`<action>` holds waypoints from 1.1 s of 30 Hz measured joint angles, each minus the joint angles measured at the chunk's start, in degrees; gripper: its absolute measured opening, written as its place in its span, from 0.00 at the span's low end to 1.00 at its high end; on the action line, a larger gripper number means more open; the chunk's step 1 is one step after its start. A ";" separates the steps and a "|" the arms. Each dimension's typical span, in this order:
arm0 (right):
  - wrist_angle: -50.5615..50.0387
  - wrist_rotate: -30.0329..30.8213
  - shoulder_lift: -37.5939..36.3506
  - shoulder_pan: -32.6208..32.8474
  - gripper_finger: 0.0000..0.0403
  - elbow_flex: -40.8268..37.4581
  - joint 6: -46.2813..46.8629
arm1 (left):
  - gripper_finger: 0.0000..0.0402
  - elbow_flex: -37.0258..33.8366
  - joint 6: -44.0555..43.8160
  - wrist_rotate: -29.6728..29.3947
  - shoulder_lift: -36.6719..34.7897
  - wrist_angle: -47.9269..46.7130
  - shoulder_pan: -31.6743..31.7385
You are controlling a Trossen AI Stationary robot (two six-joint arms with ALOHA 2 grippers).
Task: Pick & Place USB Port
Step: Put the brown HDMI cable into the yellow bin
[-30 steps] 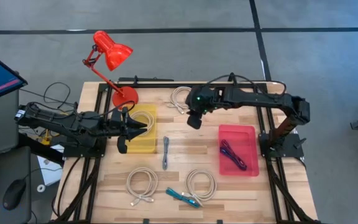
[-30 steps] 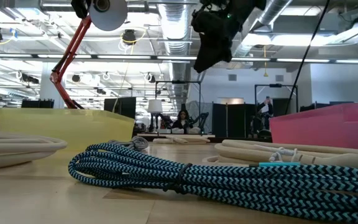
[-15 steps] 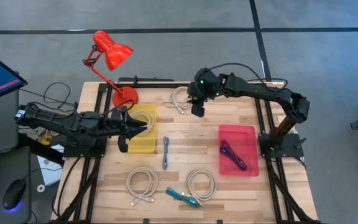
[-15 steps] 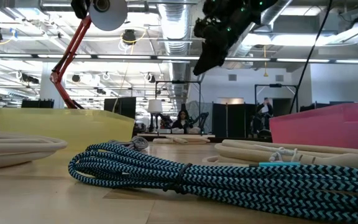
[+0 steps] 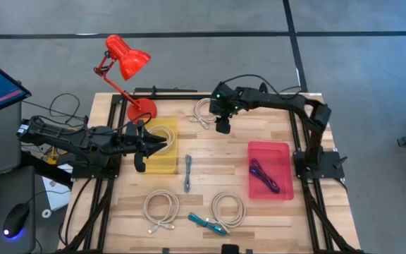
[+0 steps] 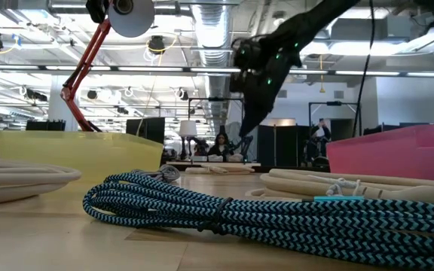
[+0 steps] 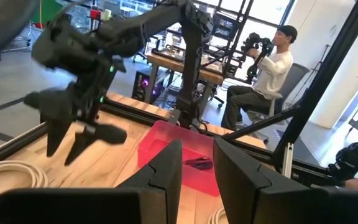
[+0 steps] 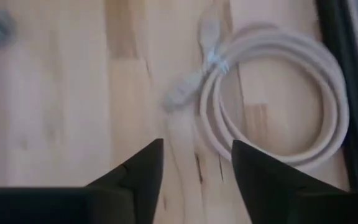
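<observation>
We list the table (image 5: 273, 137): red lamp (image 5: 127, 60) at upper left, yellow bin (image 5: 162, 147) left of centre, pink bin (image 5: 270, 169) at right holding a purple cable (image 5: 263, 176). The white coiled USB cable (image 5: 203, 111) lies at upper centre. The right gripper (image 5: 222, 125), jaws spread and empty, hangs just beside it, having moved up-frame since earlier. Its wrist view shows the connector (image 8: 180, 96). The left gripper (image 5: 145, 146), narrowly parted, sits over the yellow bin.
</observation>
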 joint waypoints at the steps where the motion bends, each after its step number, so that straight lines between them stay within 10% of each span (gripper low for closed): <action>1: 0.09 1.35 0.92 0.02 0.47 0.00 -0.93 | 0.22 0.00 0.00 0.00 0.00 0.01 0.00; 9: 1.64 8.68 5.21 -0.07 0.58 0.04 -7.99 | 0.22 0.00 -0.02 0.00 0.00 0.06 0.00; 33: 5.35 3.77 13.05 -1.49 0.51 4.33 -8.78 | 0.22 0.00 -0.04 0.00 0.00 0.12 0.00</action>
